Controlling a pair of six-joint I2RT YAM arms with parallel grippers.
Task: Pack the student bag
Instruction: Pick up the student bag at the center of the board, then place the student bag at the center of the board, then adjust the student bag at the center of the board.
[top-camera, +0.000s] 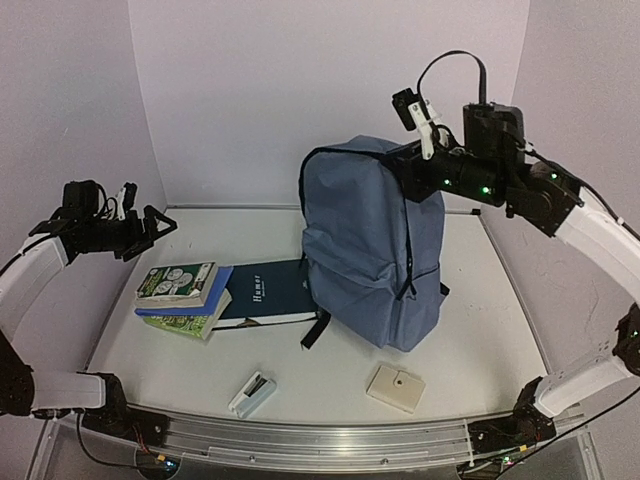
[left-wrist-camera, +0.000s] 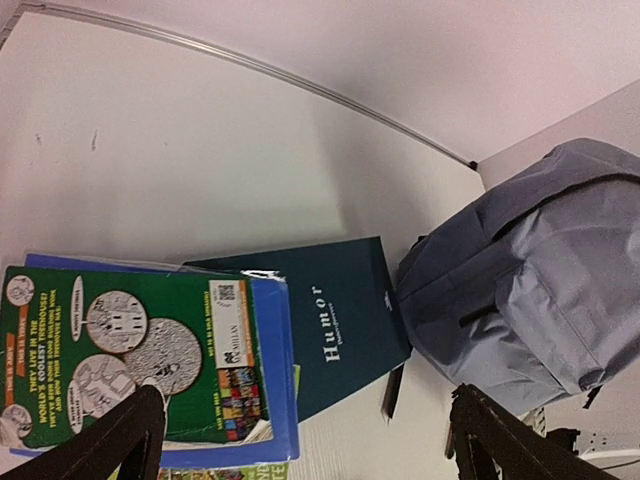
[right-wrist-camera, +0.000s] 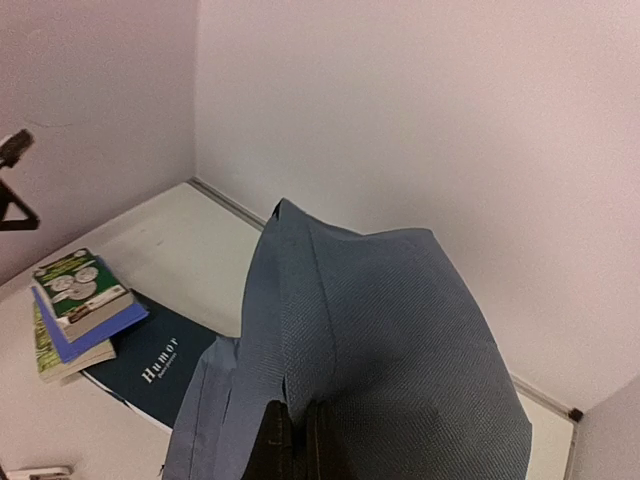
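The slate-blue student bag (top-camera: 370, 250) stands upright at the table's middle, zippers closed as far as I can see. My right gripper (top-camera: 408, 165) is at its top right corner, shut on a fold of the bag's fabric (right-wrist-camera: 298, 440); the bag (right-wrist-camera: 380, 330) fills the lower middle of the right wrist view. My left gripper (top-camera: 155, 228) is open and empty, held above the far left of the table over a stack of books (top-camera: 178, 290). In the left wrist view my gripper (left-wrist-camera: 308, 398) has wide-apart jaws over the green-covered top book (left-wrist-camera: 130, 350), with the bag (left-wrist-camera: 530, 290) at right.
A dark teal book marked "Humor" (top-camera: 265, 290) lies flat between the stack and the bag, touching the bag's base. A small white box (top-camera: 252, 393) and a beige square pad (top-camera: 396, 387) lie near the front edge. Walls close the back and sides.
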